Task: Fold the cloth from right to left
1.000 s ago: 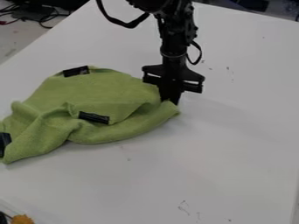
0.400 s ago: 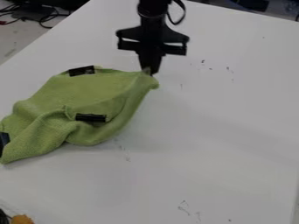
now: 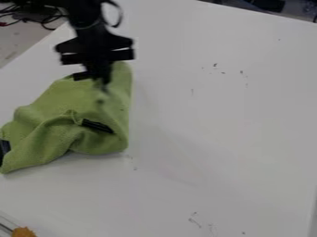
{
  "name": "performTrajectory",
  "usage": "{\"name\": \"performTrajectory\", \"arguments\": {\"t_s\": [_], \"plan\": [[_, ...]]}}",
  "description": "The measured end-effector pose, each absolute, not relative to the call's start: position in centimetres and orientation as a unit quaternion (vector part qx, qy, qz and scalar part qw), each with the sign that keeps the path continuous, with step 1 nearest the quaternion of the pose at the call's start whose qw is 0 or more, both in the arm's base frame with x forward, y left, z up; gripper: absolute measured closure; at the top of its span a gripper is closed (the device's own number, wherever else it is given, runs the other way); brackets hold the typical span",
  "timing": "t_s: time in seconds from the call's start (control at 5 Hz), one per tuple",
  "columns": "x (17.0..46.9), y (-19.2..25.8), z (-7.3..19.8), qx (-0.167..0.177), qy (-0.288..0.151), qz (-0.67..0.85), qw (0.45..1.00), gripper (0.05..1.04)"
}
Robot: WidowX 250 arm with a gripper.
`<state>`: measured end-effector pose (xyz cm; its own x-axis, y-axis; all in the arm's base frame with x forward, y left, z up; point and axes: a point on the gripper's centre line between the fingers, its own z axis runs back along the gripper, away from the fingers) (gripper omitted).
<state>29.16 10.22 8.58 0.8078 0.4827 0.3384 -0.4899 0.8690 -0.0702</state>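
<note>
The gripper (image 3: 103, 85) is over the upper part of the green cloth (image 3: 49, 110), shut on the cloth's right corner, which is drawn over onto the rest. The cloth lies rumpled on the left side of the table, with an upright fold along its right side. A black strip shows on its lower middle, another at its left tip, and a third at its top, partly behind the gripper. Blur around the fingertips hides the exact grip.
The white table (image 3: 223, 125) has small dark marks on its surface. An orange object (image 3: 23, 232) sits at the bottom left corner. Black cables (image 3: 46, 19) lie beyond the table's edge at the upper left.
From the cloth's right end, my gripper has moved left and up, then further left, carrying the corner. The cloth's right edge has come leftward with it.
</note>
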Motion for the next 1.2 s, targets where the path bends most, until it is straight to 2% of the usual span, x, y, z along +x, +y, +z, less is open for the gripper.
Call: {"name": "performTrajectory", "arguments": {"t_s": [0.2, 0.4, 0.6, 0.8, 1.0, 1.2], "plan": [[25.0, 15.0, 7.2, -0.005, -0.193, 0.321, 0.927, 1.004], [22.2, 17.6, 5.8, -0.018, -0.202, 0.356, 0.912, 0.974], [20.4, 18.7, 3.1, -0.041, -0.191, 0.368, 0.909, 0.791], [20.8, 19.2, 1.0, -0.066, -0.169, 0.368, 0.912, 0.502], [21.8, 19.4, 1.1, -0.053, -0.153, 0.342, 0.926, 0.22], [22.3, 19.5, 1.6, -0.023, -0.127, 0.323, 0.938, 0.078]]}}
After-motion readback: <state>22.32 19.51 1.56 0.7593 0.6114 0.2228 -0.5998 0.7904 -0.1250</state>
